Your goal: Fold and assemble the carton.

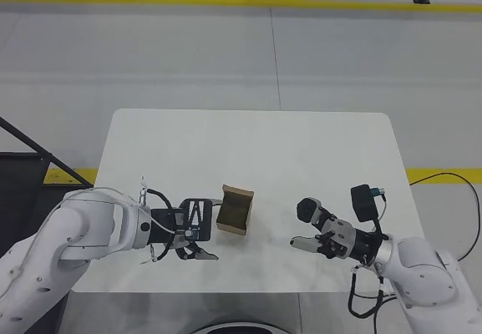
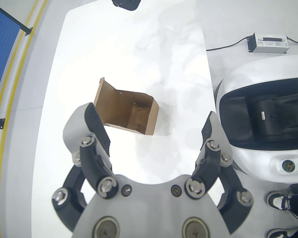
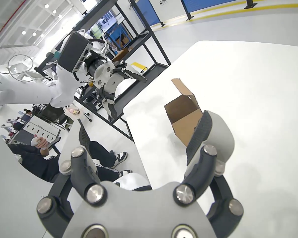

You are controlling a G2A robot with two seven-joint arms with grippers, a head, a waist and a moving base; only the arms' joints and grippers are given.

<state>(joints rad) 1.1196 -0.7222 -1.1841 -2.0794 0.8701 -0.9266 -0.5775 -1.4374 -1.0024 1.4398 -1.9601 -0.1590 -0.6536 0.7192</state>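
A small brown carton [image 1: 235, 209] stands near the table's front middle, its top open and one flap raised on the far side. The left wrist view looks into the carton [image 2: 129, 112], where folded inner flaps show. My left gripper [image 1: 202, 230] is just left of it, open and empty, and its fingers [image 2: 97, 125] are well above the carton. My right gripper [image 1: 304, 225] is open and empty a short way to the carton's right. From the right wrist I see the carton [image 3: 182, 110] beyond my right gripper [image 3: 142, 131], and the left gripper [image 3: 119, 85] farther off.
The white table [image 1: 307, 142] has bare surface behind and to both sides of the carton. A black rack [image 3: 139, 50] stands off the table's left edge. A power supply box [image 2: 268, 43] with a cable lies on the floor.
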